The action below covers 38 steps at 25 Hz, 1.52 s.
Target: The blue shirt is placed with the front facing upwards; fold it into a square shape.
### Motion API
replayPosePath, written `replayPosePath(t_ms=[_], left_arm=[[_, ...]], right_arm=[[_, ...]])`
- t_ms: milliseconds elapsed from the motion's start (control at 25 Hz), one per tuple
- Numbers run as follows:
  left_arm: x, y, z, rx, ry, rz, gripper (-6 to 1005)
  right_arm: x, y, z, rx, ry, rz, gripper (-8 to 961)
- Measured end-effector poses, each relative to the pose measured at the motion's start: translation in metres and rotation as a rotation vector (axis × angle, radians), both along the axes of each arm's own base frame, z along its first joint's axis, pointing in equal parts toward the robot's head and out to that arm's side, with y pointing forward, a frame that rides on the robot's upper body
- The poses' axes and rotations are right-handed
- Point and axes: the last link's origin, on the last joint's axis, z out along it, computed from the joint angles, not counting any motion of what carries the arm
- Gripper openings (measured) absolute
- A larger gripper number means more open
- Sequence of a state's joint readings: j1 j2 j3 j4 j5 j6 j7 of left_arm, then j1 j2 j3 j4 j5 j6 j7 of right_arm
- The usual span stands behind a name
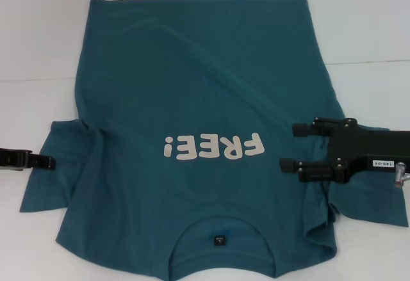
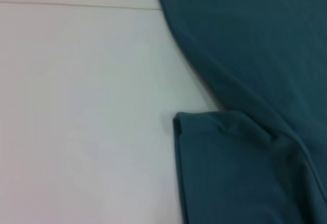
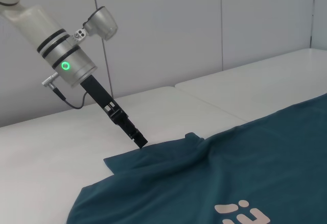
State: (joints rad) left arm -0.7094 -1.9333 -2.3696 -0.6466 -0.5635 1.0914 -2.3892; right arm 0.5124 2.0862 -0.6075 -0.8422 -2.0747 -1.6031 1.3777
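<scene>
The left gripper [image 1: 52, 162] is sitting low at the left edge of the white table [image 1: 38, 31], its tip meeting the hem of the left sleeve [image 1: 54, 166]; the right wrist view is showing its dark tip [image 3: 140, 142] pressed down at that sleeve's edge, though whether its fingers are apart or closed on the cloth I cannot tell; the blue shirt [image 1: 192, 95] is lying spread front-up across the middle of the table, collar and neck label [image 1: 220, 238] toward the near edge, hem toward the far edge, the white "FREE!" lettering [image 1: 213, 146] reading upside down from the head view; some creases are running diagonally across the body; the right gripper [image 1: 287, 146] is hovering over the right side of the shirt near the right sleeve [image 1: 365, 201], its two black fingers [image 1: 307, 129] standing apart and holding nothing.

By my judgement the first fold is only just starting: both sleeves are lying out flat, unfolded; the next move is calling for the left gripper to be pinching its sleeve edge, then carrying it inward toward the lettering, keeping the cloth taut.
</scene>
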Motion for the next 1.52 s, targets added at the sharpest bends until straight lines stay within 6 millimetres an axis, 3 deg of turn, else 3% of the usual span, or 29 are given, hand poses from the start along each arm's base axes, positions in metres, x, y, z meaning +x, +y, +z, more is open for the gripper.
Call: replayPosePath(t_ms=[320, 1000, 1520], left_arm=[[-0.005, 0.0, -0.003, 0.02, 0.023, 0.006, 901], [0.004, -0.002, -0.024, -0.044, 0.018, -0.032, 902], [0.008, 0.002, -0.022, -0.036, 0.028, -0.049, 863]], right_arm=[[0.0, 0.0, 0.0, -0.001, 0.0, -0.002, 881], [-0.002, 0.002, -0.001, -0.011, -0.003, 0.001, 881], [-0.003, 0.004, 0.002, -0.003, -0.011, 0.0, 882]])
